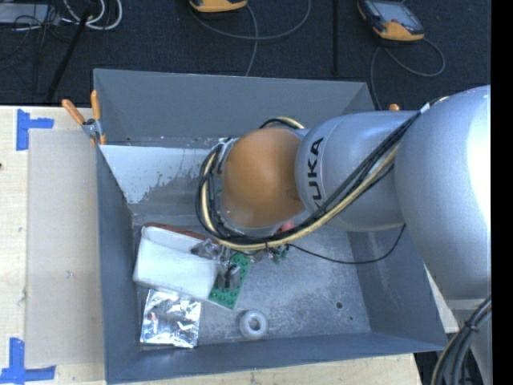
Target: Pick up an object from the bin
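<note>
My gripper (225,269) reaches down in the bin's front left part, mostly hidden under the arm's orange cover. Its tip stands over a small green flat piece (227,290) that looks like a circuit board, lying just right of a white rectangular block (172,265). The gripper's left side is close to that block's right end. Whether the gripper touches the green piece or holds anything cannot be seen.
A crinkled silver foil packet (171,318) lies at the front left corner below the white block. A small pale ring (254,323) lies near the front wall. A thin red strip (178,232) peeks out behind the block. The arm covers the bin's middle and right.
</note>
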{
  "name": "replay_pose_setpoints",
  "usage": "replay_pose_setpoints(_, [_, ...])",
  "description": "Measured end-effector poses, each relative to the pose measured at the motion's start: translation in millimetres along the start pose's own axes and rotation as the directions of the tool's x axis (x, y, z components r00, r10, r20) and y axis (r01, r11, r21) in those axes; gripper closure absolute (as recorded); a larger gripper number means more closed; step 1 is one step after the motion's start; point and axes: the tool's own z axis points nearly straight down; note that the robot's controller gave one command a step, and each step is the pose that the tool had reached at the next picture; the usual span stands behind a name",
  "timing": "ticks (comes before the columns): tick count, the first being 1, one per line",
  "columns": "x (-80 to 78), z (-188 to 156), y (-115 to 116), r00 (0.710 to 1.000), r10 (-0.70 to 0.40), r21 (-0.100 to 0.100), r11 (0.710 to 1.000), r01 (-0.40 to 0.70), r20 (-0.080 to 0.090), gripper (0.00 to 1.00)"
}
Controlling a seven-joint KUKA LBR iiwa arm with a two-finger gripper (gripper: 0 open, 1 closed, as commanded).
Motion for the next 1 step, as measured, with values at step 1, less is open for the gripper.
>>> replay_pose_setpoints(1, [20.9,-147.4,-9.5,1.000,0.025,0.006,1.000,-0.025,0.015,1.00])
